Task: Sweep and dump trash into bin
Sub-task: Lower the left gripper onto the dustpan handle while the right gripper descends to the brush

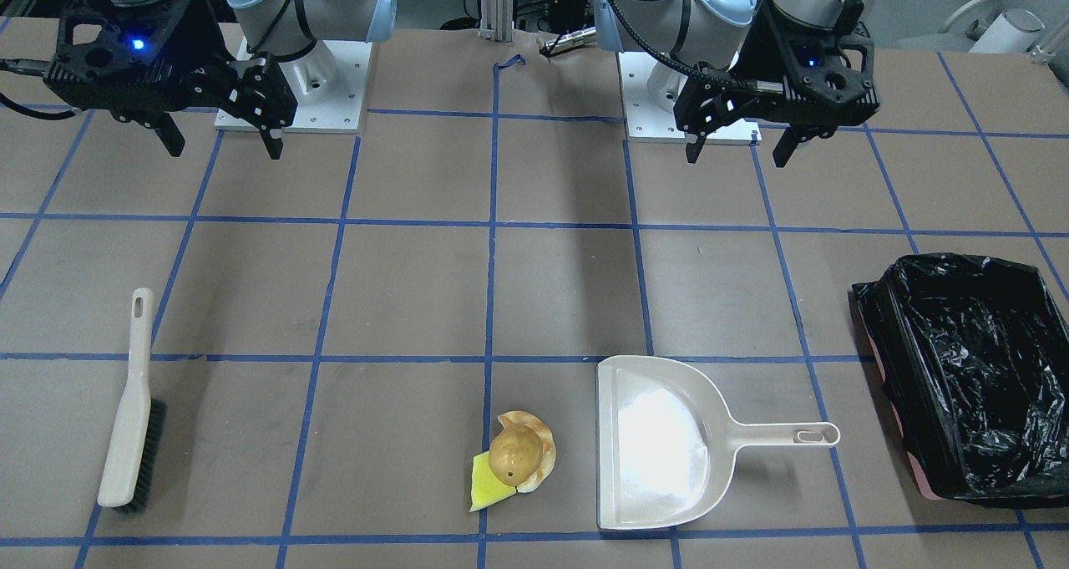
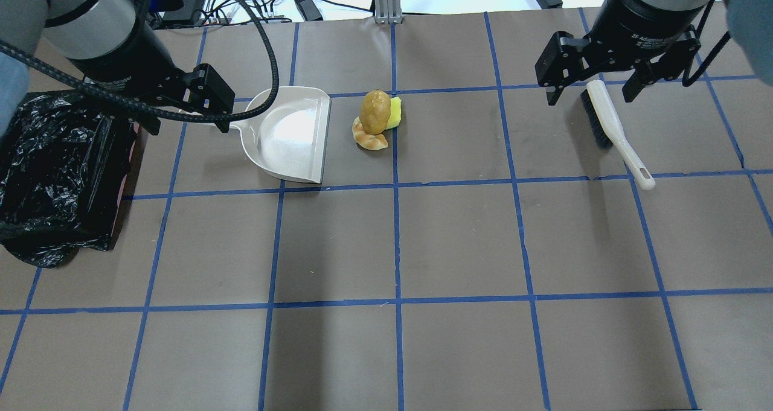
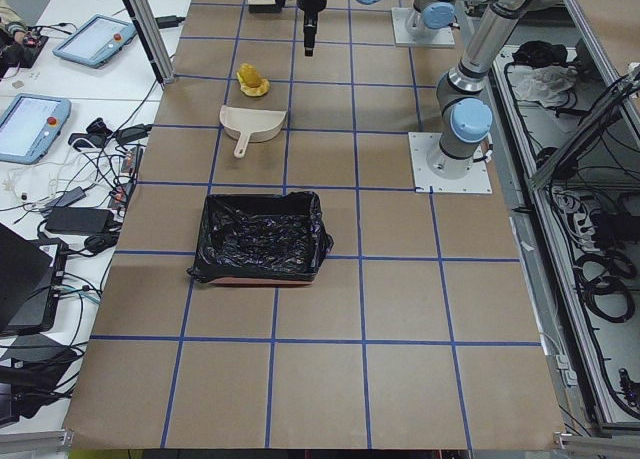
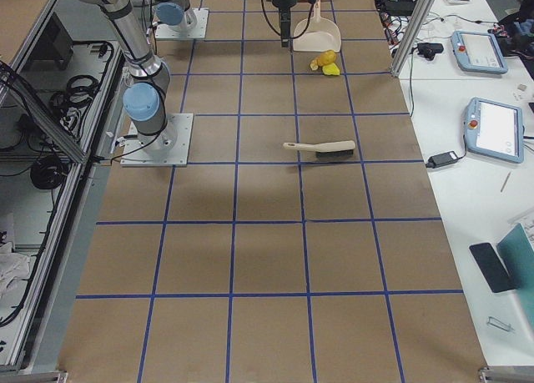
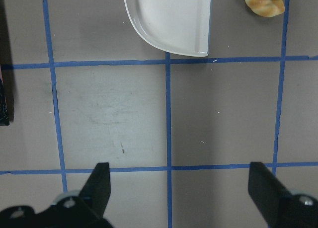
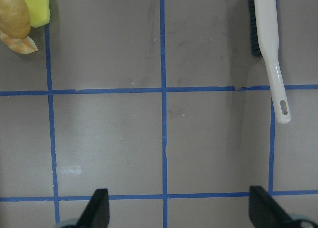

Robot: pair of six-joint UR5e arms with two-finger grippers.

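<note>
Our left gripper [image 5: 181,181] and right gripper [image 6: 180,203] hang wide open, holding nothing. We judge nothing begun: brush [image 1: 129,410] and dustpan [image 1: 660,444] lie ungrasped, trash [image 1: 514,460] sits unswept beside the dustpan's mouth, well apart from the bin [image 1: 969,368].

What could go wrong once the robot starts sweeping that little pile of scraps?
The round potato sits on top of the pile, so a brush stroke might roll it past the dustpan. The dustpan lies loose, so pushing the pile against it could shove it away. Tilting it on the way to the bin might spill the load.
</note>
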